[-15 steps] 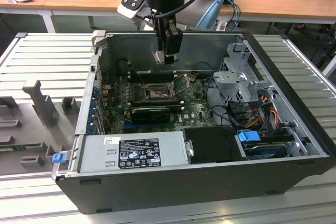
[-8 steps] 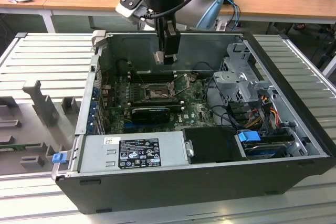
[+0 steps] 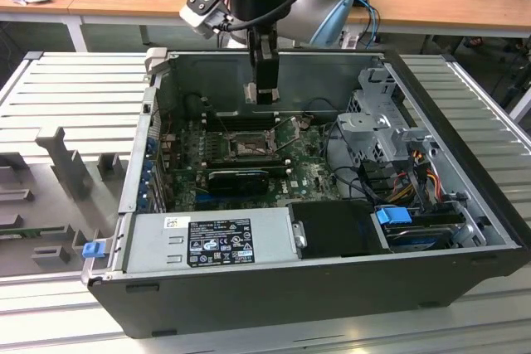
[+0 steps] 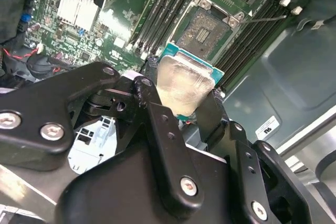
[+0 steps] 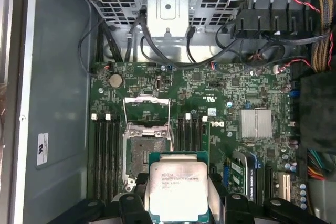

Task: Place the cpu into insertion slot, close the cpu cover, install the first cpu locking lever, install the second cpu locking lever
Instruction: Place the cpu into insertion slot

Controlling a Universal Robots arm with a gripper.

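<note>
Both side edges of the cpu are pinched in your gripper, holding the chip face-parallel to the board, well above the bare insertion slot beneath the fingertips, whose cpu cover stands swung open for access.

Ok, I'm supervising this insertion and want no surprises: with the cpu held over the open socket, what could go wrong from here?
1. The gripper holds the cpu by its edges above the insertion slot; a slip or tilt while lowering could seat it skewed and damage the slot's contacts.
2. The cpu cover stands raised at the slot's edge, with memory slots close alongside; the gripper might strike them.
</note>
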